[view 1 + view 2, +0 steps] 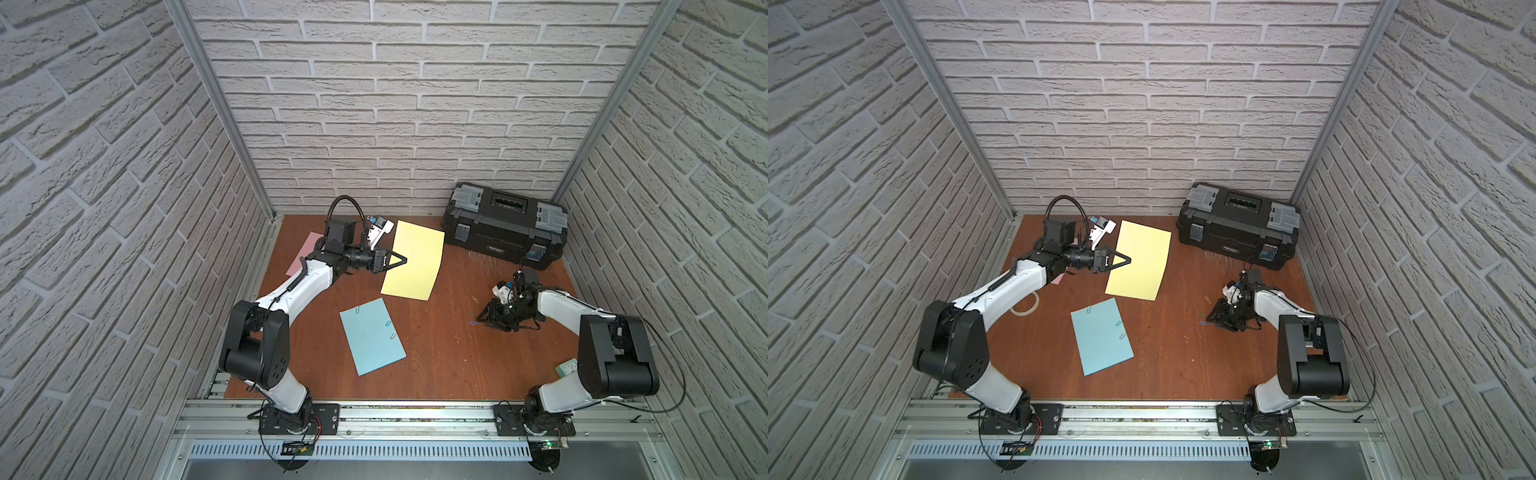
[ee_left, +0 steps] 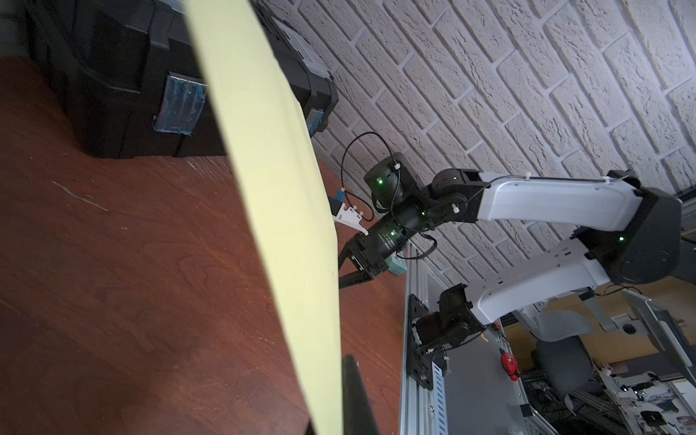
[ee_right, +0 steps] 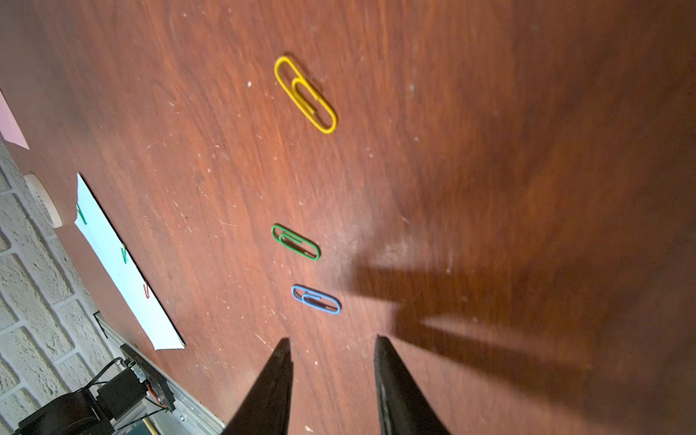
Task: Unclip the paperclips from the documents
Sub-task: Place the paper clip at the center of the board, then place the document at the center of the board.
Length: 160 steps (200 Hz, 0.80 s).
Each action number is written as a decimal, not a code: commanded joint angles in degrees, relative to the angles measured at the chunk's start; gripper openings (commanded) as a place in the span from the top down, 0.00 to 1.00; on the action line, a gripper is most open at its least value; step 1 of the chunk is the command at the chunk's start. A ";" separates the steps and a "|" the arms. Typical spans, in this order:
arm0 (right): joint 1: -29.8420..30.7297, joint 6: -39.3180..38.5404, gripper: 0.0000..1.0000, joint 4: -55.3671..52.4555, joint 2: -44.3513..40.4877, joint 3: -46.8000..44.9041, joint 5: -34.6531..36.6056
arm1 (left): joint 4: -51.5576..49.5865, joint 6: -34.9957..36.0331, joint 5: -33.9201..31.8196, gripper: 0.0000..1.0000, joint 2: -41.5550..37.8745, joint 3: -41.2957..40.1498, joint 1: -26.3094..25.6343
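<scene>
My left gripper (image 1: 404, 261) is shut on the left edge of the yellow document (image 1: 415, 262), and the sheet (image 2: 271, 180) runs between its fingers (image 2: 356, 395). The light blue document (image 1: 372, 336) lies flat with three paperclips on its edges: two green (image 1: 388, 323) and one pinkish (image 1: 392, 336). The pink document (image 1: 305, 253) is mostly hidden behind the left arm. My right gripper (image 3: 333, 339) stands open and empty just over the table. Loose yellow (image 3: 305, 94), green (image 3: 295, 241) and blue (image 3: 316, 299) paperclips lie before it.
A black toolbox (image 1: 505, 226) stands at the back right. A tape roll (image 1: 1025, 305) lies under the left arm. A small teal clock (image 1: 567, 367) sits by the right arm's base. Brick-pattern walls close in three sides.
</scene>
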 commanded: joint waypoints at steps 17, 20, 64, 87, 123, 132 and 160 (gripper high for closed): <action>1.05 -0.66 0.59 -1.55 -4.14 2.95 0.10 | -0.23 1.13 -3.59 1.00 4.57 4.68 0.31; 1.12 -0.72 0.59 -1.65 -4.38 3.12 0.10 | -0.60 1.24 -4.06 1.00 5.01 5.15 0.33; 2.35 -0.56 0.54 -2.32 -7.63 4.92 -0.54 | -4.29 1.53 -9.24 1.00 12.75 11.80 0.56; 2.90 -0.47 0.52 -2.37 -8.53 5.54 -0.78 | -5.35 1.04 -10.28 1.00 17.28 16.11 0.82; 3.62 -0.29 0.50 -2.52 -9.63 6.00 -1.04 | -5.33 -0.53 -11.02 1.00 23.88 22.16 1.94; 3.74 -0.28 0.50 -2.58 -9.90 6.09 -1.05 | -5.24 -1.03 -11.12 1.00 25.48 23.63 2.20; 4.07 -0.20 0.49 -2.67 -10.17 6.48 -1.19 | -6.72 -1.52 -11.94 1.00 30.75 28.16 2.94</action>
